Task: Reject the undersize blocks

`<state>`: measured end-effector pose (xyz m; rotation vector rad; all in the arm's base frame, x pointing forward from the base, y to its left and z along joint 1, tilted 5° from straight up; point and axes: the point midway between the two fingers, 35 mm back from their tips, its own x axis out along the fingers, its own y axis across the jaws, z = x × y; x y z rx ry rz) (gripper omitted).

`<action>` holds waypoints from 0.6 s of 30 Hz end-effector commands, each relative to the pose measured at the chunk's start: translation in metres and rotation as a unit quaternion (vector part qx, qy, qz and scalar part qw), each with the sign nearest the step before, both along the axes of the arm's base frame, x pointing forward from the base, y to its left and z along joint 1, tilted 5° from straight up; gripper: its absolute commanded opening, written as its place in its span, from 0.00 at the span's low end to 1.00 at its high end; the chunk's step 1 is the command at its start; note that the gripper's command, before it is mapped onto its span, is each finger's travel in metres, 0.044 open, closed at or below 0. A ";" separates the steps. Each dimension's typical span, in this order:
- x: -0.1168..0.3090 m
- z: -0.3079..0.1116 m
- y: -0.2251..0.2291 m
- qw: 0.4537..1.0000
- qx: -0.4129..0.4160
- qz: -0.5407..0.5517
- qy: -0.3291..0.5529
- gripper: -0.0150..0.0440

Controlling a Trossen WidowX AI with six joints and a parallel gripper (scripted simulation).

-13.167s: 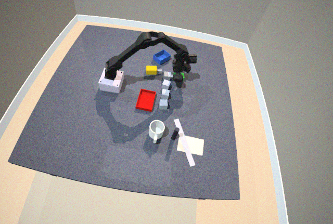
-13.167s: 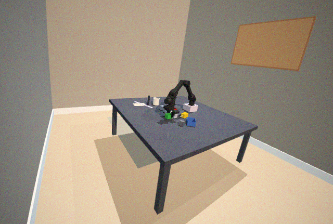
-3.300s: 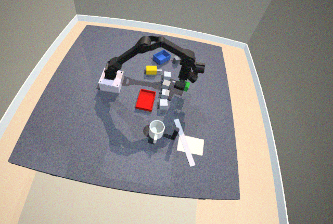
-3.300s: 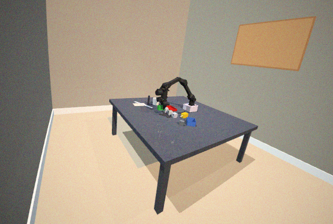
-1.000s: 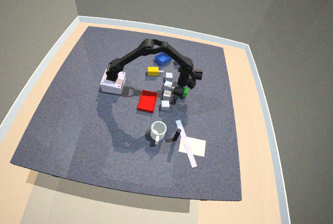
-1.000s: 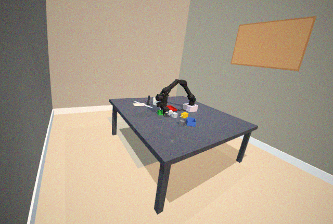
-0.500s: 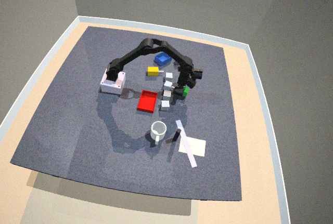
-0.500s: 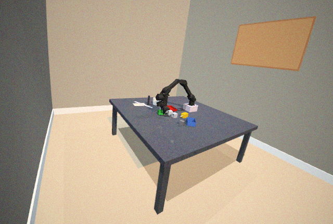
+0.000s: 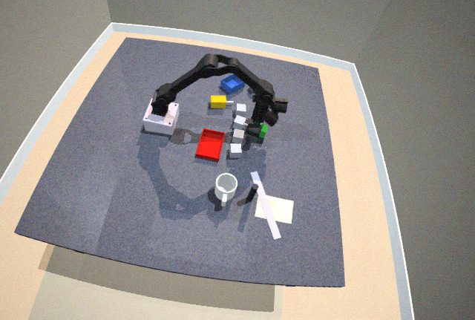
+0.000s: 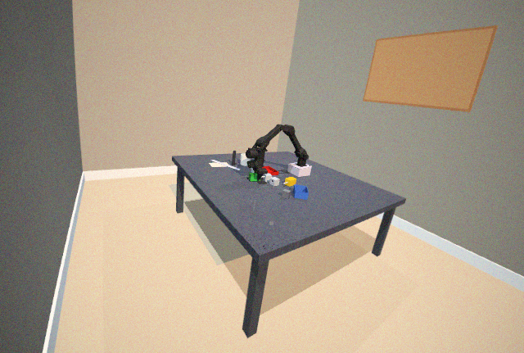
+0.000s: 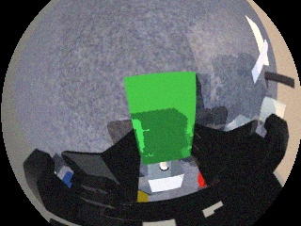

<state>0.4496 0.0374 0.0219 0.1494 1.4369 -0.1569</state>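
- The claw (image 9: 257, 129) (image 10: 256, 176) (image 11: 166, 141) is clamped on the green gauge (image 9: 263, 130) (image 10: 253, 177) (image 11: 162, 113), beside the row of steel blocks (image 9: 238, 134) (image 10: 274, 181) (image 11: 166, 183).
- On the worktop (image 9: 126, 247) (image 10: 321, 214) (image 11: 94, 61), the red tray (image 9: 209, 145) (image 10: 270, 170) (image 11: 201, 179) has no block inside.
- A white mug (image 9: 225, 185) (image 10: 243, 159) (image 11: 273, 108) stands apart.

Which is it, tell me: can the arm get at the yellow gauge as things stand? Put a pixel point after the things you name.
Probably not yet: the fingers (image 9: 257, 131) are shut on the green gauge (image 9: 263, 130) (image 10: 253, 177) (image 11: 162, 113). Otherwise, nothing appears to cover the yellow one (image 9: 218, 102) (image 10: 290, 181).

Black arm (image 9: 211, 64) (image 10: 281, 128) arched high, wrist low, jaws (image 9: 257, 131) (image 10: 256, 176) clamped
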 end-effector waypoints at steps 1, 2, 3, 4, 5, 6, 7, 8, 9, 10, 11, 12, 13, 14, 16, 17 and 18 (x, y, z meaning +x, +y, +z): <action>-0.002 0.004 0.000 1.000 -0.001 -0.002 -0.005 0.25; -0.002 0.004 0.000 1.000 -0.001 -0.002 -0.005 0.25; -0.002 0.004 0.000 1.000 -0.001 -0.002 -0.005 0.25; -0.002 0.004 0.000 1.000 -0.001 -0.002 -0.005 0.25; -0.002 0.004 0.000 1.000 -0.001 -0.002 -0.005 0.25; -0.003 0.004 0.000 1.000 -0.001 -0.002 -0.005 0.25; -0.003 0.004 0.000 1.000 -0.001 -0.002 -0.005 0.25; -0.004 0.004 0.001 1.000 -0.001 -0.002 -0.005 0.25; -0.004 0.004 0.001 1.000 -0.001 -0.002 -0.005 0.25; -0.005 0.004 0.001 1.000 -0.001 -0.002 -0.005 0.25; -0.005 0.004 0.001 1.000 -0.001 -0.002 -0.005 0.25; -0.005 0.004 0.001 1.000 -0.001 -0.002 -0.005 0.25; -0.005 0.004 0.001 1.000 -0.001 -0.002 -0.005 0.25; -0.006 0.004 0.001 1.000 -0.001 -0.002 -0.005 0.25; -0.006 0.004 0.001 1.000 -0.001 -0.002 -0.005 0.25; -0.007 0.004 0.001 1.000 -0.001 -0.002 -0.005 0.25; -0.007 0.004 0.001 1.000 -0.001 -0.002 -0.005 0.25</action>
